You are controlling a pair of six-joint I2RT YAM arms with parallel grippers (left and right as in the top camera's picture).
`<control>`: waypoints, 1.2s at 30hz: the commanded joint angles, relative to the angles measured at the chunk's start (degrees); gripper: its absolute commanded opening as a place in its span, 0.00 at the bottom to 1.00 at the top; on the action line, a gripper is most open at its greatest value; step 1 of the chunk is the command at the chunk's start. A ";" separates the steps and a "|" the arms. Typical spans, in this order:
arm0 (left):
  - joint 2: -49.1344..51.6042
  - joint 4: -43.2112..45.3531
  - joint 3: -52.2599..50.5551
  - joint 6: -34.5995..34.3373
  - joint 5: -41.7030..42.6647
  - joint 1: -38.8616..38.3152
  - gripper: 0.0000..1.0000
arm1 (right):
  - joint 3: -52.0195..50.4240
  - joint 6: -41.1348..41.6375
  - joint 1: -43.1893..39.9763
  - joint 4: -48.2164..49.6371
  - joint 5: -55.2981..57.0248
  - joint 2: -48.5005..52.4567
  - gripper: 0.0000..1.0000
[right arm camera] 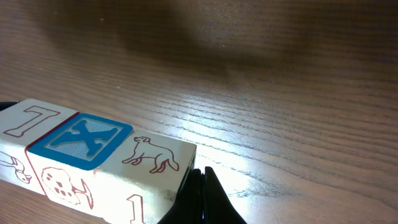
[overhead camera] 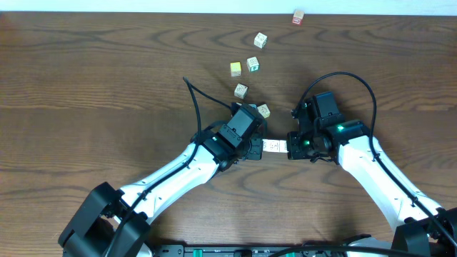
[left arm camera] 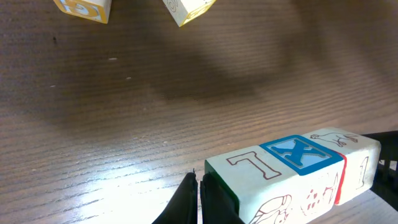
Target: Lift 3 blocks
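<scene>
Overall: two arms pinch a row of 3 blocks end to end, near the middle of the table, between the two wrists.
Blocks: pale, w/ red outline prints. The mid block has a blue X on top. Faces touch and the row is straight. It hangs clear of the wood.
L gripper: fingers closed together, nothing between them, tips butted against one end of the row.
R gripper: same, closed and empty, tips pressed on the opposite end, by the dog print.
Hold: end pressure and friction only; no jaw wraps any block.
Risk 1: mid block drops out. Cause: squeeze eases, or arms drift apart during the lift.
Risk 2: row buckles up or sideways. Cause: tips push off-centre, or out of line w/ each other.
Risk 3: row tilts and an end slips off a tip. Cause: one arm rises faster than the other.
Risk 4: blocks pop out. Cause: too hard a push.
Nearby: loose cubes just beyond the L wrist; a falling row or a swinging arm could knock them.
</scene>
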 commanded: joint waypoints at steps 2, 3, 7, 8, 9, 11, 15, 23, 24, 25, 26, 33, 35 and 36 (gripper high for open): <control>-1.95 3.10 1.60 1.99 11.28 -4.07 0.07 | 1.27 -0.17 3.19 1.27 -19.41 -0.79 0.01; -1.95 3.13 1.64 2.47 11.87 -4.07 0.07 | 1.33 -0.17 3.19 1.27 -19.93 -0.79 0.01; -1.99 3.10 1.70 2.43 12.02 -4.07 0.07 | 2.03 -0.15 3.19 1.03 -20.55 -0.79 0.01; -2.03 3.08 1.75 2.45 12.15 -4.07 0.08 | 2.27 -0.15 3.19 0.83 -20.79 -0.79 0.01; -2.03 3.08 1.79 2.43 12.20 -4.07 0.07 | 2.49 -0.15 3.19 0.63 -21.05 -0.79 0.01; -2.03 3.02 2.01 2.45 12.31 -4.07 0.07 | 3.15 -0.17 3.19 0.00 -21.22 -0.79 0.01; -2.03 2.91 2.71 2.56 13.49 -4.07 0.07 | 4.61 -0.35 3.19 -1.62 -21.20 -0.79 0.01; -2.14 2.86 2.89 2.69 13.73 -4.07 0.07 | 6.25 -0.33 3.19 -2.86 -21.16 -2.03 0.01; -2.29 2.86 2.89 2.69 13.73 -4.07 0.07 | 6.25 -0.33 3.19 -2.97 -21.09 -2.23 0.01; -2.43 2.86 2.91 2.69 13.73 -4.07 0.07 | 6.25 -0.33 3.19 -3.04 -20.65 -2.25 0.01; -2.80 2.89 2.91 2.73 13.97 -4.07 0.07 | 6.25 -0.33 3.19 -3.08 -20.04 -2.25 0.01; -5.73 2.25 2.91 3.96 14.71 -4.07 0.07 | 6.32 -0.33 3.19 -2.62 -18.14 -2.23 0.01; -6.05 2.25 2.91 3.96 14.73 -4.07 0.07 | 6.40 -0.33 3.19 -2.56 -18.14 -2.23 0.01; -6.05 2.25 2.91 3.96 14.75 -4.07 0.07 | 6.47 -0.35 3.19 -2.38 -18.14 -2.23 0.01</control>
